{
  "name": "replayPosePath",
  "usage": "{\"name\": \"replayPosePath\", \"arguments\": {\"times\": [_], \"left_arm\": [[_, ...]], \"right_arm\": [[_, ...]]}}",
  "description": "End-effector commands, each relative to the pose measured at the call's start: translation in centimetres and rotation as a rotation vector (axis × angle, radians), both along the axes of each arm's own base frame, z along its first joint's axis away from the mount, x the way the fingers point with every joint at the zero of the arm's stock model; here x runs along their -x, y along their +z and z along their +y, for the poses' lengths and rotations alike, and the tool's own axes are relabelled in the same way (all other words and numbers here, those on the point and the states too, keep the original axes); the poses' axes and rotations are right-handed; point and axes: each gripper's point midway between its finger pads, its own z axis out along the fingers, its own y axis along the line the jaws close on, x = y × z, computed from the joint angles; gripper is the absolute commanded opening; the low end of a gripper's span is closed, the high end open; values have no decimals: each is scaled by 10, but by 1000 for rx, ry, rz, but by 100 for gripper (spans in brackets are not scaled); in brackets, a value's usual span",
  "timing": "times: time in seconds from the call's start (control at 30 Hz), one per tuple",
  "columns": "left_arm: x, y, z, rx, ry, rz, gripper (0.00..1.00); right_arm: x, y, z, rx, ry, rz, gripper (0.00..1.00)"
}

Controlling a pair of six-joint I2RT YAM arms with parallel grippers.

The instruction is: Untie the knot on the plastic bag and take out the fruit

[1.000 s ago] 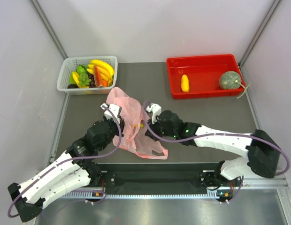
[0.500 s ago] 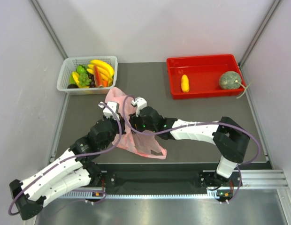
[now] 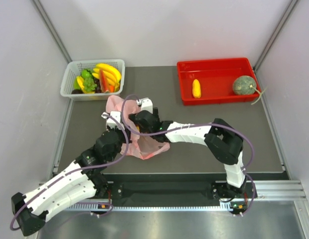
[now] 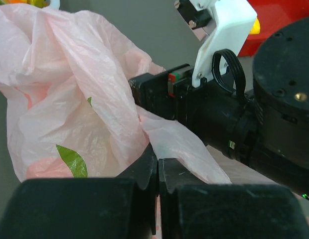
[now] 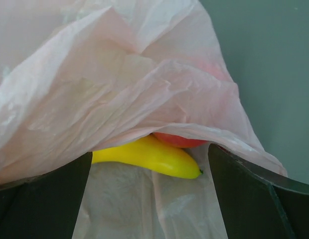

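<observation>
Right hand (image 5: 147, 199) swung into the crinkled pink plastic bag (image 4: 70, 99), fingers apart; left hand (image 4: 158, 174) clamps its film; right wrist shows banana (image 5: 149, 157).

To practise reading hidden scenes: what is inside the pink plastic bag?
Inside the plastic bag, the right wrist view shows a yellow banana with part of a red fruit behind it. Film covers the rest; other contents cannot be told.

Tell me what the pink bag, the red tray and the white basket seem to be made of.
The pink bag: thin plastic film, translucent and crinkly; a green patch shows through it. The red tray: probably rigid moulded plastic, smooth, slightly glossy. The white basket: likely plastic too, with fine open-mesh walls.
</observation>
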Motion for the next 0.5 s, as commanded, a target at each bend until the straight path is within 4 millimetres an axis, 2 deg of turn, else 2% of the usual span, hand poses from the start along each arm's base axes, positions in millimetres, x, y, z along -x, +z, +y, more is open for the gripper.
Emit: {"name": "replayPosePath", "arguments": {"times": [0.0, 0.13, 0.23, 0.37, 0.47], "left_arm": [[2, 13, -11, 84, -43, -50, 0], [3, 5, -10, 82, -43, -52, 0], [3, -2, -8, 75, -37, -45, 0], [5, -11, -8, 74, -41, -26, 0], [6, -15, -9, 86, -43, -19, 0]], "right_arm": [[-18, 17, 1, -11, -102, -61, 100], [-32, 10, 0, -7, -141, -65, 100], [-41, -4, 5, -4, -138, -33, 100], [-39, -23, 7, -9, -118, 2, 100], [-42, -29, 3, -22, -148, 1, 100]]}}
